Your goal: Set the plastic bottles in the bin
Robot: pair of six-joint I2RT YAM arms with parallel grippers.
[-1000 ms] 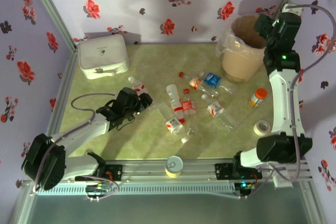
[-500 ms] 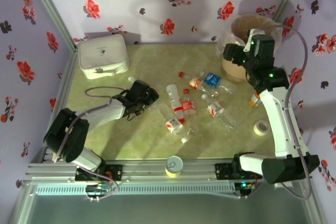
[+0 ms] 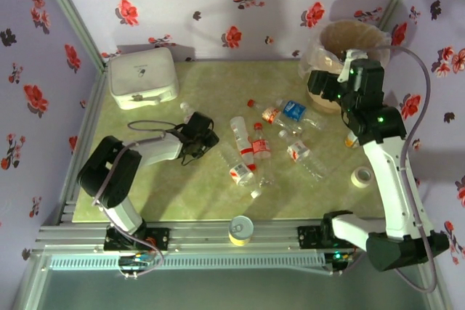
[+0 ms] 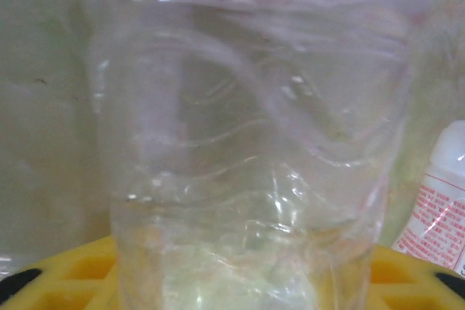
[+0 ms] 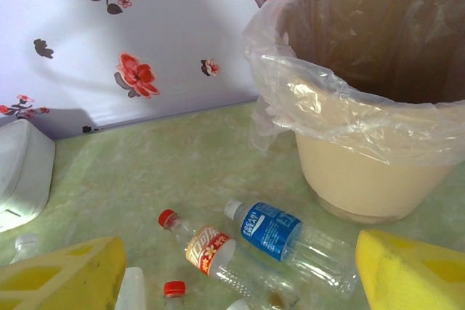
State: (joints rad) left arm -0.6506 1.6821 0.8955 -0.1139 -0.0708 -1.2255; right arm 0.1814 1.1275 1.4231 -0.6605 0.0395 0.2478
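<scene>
- Left wrist view has a clear bottle (image 4: 247, 143) close up between the jaws of the left gripper (image 3: 197, 136). Whether they pinch it cannot be told.
- Its thin, dented wall might buckle or squirt free under a squeeze.
- Carrying it to the bag-lined beige bin (image 5: 363, 172), far right, could sweep the other bottles (image 3: 251, 147) scattered on the table (image 3: 182, 186).
- Right gripper (image 3: 325, 83) hangs wide open and empty beside the bin, so the arms might collide.

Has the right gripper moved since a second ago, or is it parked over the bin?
Yes. In the top view the right gripper has swung from above the bin's right rim leftward and toward the near edge; it now hangs open before the bin's left side.
</scene>
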